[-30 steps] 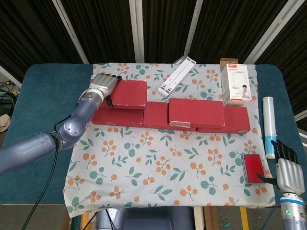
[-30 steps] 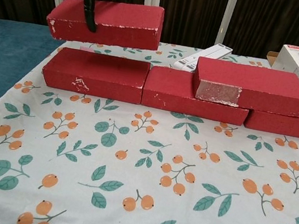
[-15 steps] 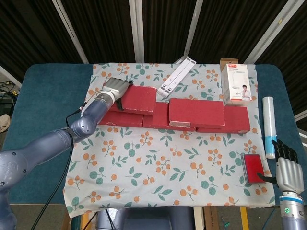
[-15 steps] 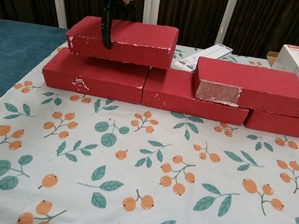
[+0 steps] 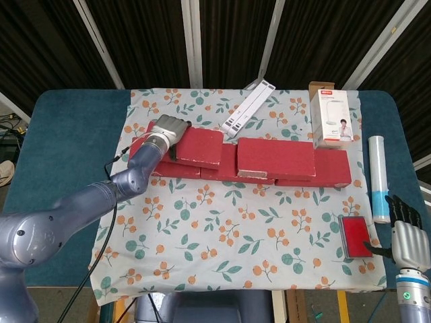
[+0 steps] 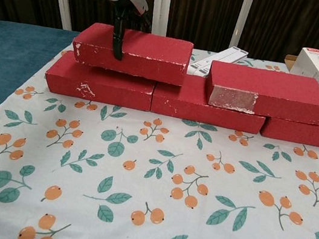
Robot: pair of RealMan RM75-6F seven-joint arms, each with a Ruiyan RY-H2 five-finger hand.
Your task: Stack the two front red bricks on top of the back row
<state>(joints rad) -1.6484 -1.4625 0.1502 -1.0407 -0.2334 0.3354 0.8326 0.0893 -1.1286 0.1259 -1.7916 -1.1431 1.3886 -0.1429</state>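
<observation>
Floral cloth [image 5: 236, 229] covered the table. Left hand [image 5: 168, 130] gripped the second brick [image 6: 132, 52], fingers wrapped around its end, on the back row [image 6: 152, 92]. Best to level it flush before letting go; right hand [image 5: 406, 243] idle, fingers apart, holding nothing.

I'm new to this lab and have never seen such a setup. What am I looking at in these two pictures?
A two-armed robot works at a table covered with a flowered cloth. One picture looks down from its head, the other looks forward from its chest. Its left robot hand holds a red brick over the back row of bricks; whether the brick rests fully on the row is hard to tell. Another brick already lies on the row. The right robot hand holds nothing, beside a small red box. Behind are a white box, a power strip and a tube.
</observation>
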